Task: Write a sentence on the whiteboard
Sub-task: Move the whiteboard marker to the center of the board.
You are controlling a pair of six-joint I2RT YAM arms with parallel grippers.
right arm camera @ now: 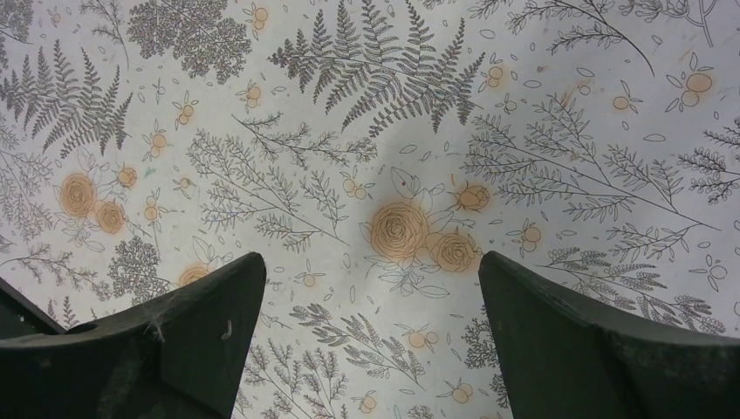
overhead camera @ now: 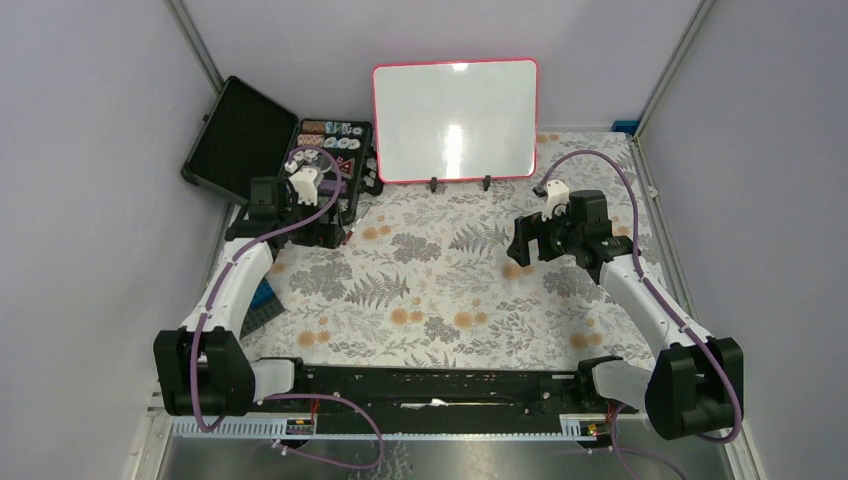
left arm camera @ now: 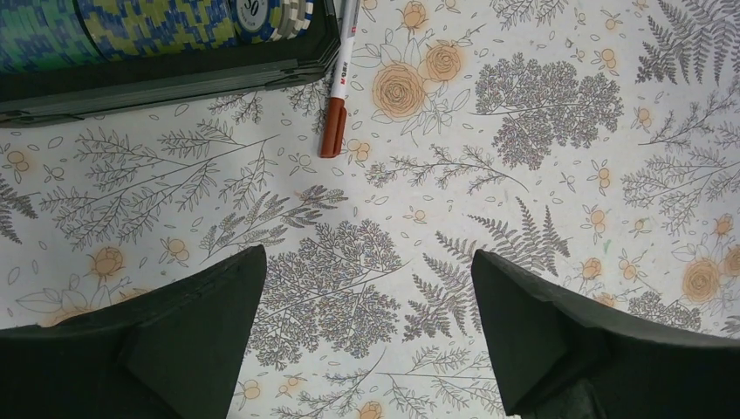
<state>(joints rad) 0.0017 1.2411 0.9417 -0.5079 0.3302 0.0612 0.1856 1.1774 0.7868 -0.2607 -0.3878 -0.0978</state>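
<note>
Left wrist view: the left end effector (left arm camera: 366, 262) hangs spread wide over the flowered counter (left arm camera: 541, 175), nothing between its fingers. Just ahead of it lies a red-capped marker (left arm camera: 340, 83), touching the black case (left arm camera: 174, 74) of poker chips (left arm camera: 131, 26). The right end effector (right arm camera: 371, 266) is spread too, holding nothing. The whiteboard (overhead camera: 455, 120) stands upright well beyond both, roughly between them.

The whiteboard (overhead camera: 430, 110) is white, pink-rimmed; the tablecloth (overhead camera: 440, 290) grey-and-orange floral.
</note>
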